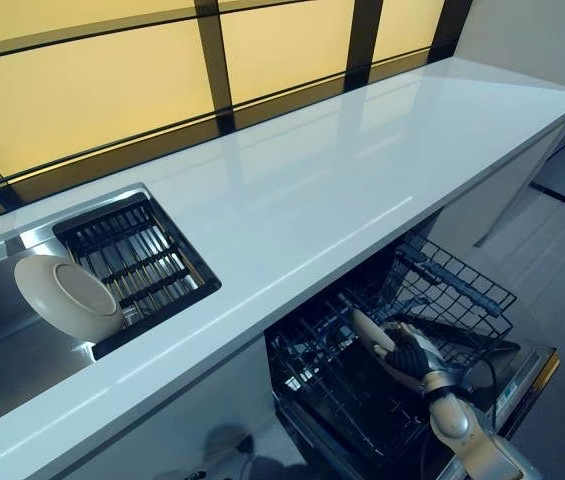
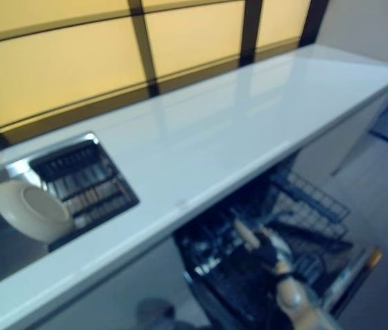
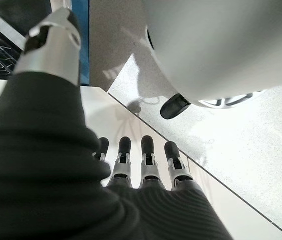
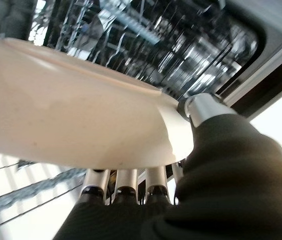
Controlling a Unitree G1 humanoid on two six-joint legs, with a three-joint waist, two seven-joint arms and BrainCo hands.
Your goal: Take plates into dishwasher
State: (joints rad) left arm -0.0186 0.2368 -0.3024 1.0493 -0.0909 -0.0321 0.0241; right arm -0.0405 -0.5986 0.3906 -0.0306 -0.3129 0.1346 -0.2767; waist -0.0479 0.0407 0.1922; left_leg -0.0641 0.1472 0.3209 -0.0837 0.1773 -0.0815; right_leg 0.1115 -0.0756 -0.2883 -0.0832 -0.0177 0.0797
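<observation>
- Head pair looks down from above the worktop [image 1: 362, 170], facing its far edge; both eyes share the sink rack [image 1: 137, 262] at the left end and the dishwasher rack [image 1: 442, 290] below the near edge.
- Left wrist camera, very close along the left hand [image 3: 145, 165], faces the floor [image 3: 240, 150].
- Right wrist camera sits right under a plate [image 4: 71, 110], looking along the right hand [image 4: 215, 150] into the same dishwasher rack.

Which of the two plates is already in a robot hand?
The cream plate over the black dishwasher rack, pinched by the right robot hand. The other leans in the sink drainer.
</observation>
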